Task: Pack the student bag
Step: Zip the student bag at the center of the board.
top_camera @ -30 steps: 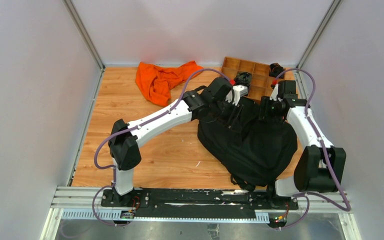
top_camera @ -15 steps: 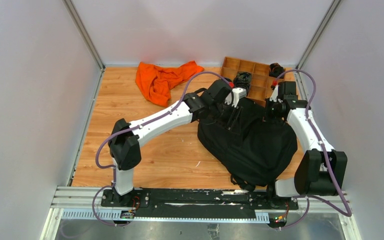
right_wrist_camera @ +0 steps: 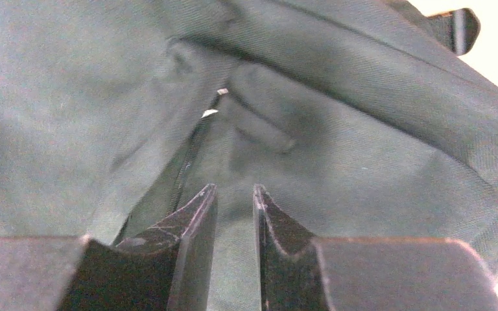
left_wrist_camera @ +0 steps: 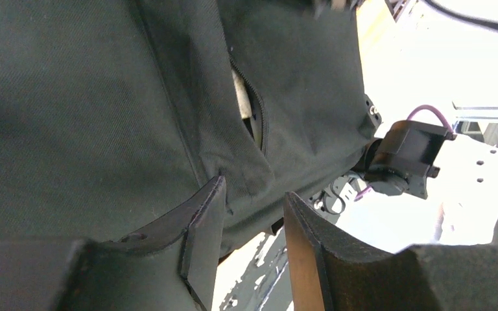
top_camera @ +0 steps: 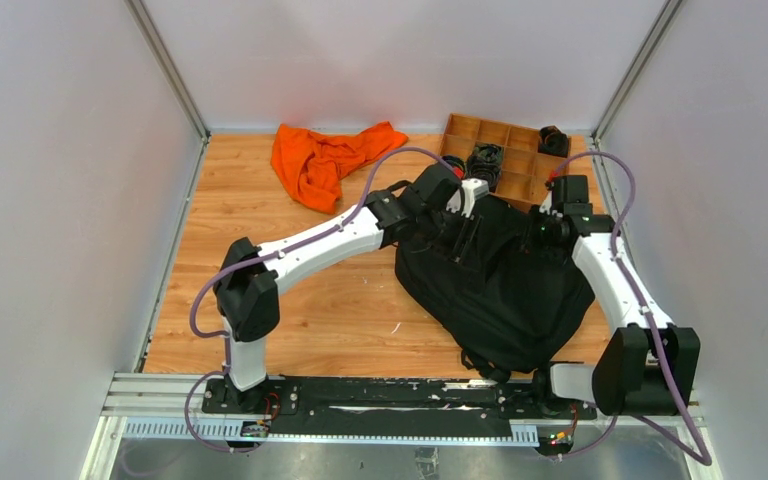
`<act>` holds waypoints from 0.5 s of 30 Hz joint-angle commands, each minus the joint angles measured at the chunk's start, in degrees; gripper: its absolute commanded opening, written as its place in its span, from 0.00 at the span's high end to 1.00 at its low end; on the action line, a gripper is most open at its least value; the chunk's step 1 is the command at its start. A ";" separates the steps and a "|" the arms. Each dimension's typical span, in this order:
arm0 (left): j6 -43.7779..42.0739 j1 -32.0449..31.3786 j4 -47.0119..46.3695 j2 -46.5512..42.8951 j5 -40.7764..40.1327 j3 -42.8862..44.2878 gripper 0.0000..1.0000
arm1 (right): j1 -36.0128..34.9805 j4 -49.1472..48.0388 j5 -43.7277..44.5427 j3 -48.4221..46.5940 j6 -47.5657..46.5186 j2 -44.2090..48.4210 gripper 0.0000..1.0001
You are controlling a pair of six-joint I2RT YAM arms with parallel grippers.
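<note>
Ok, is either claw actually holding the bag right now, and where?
Cannot tell. Left claw is open above the student bag by its zipper; right claw, nearly shut, faces its fabric.

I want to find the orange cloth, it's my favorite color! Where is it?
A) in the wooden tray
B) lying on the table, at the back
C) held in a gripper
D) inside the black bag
B: the orange cloth lies crumpled on the table near the back wall, apart from the student bag and the wooden tray.
</note>
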State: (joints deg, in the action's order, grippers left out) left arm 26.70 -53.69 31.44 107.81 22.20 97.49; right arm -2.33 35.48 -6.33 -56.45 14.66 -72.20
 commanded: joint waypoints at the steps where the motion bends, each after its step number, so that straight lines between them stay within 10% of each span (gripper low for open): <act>1: 1.05 0.34 -2.51 -5.28 -1.17 -3.13 0.55 | 9.11 -3.54 -6.69 2.90 10.39 1.66 0.68; 15: 0.43 0.34 -3.83 -7.62 0.64 -5.78 0.53 | 19.73 -22.02 -25.68 12.10 29.09 -1.37 0.57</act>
State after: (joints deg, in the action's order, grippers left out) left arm 27.46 -53.69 29.15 101.73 21.47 92.07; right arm 16.38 19.22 -26.63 -46.13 38.24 -72.29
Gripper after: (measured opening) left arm 0.463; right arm 0.427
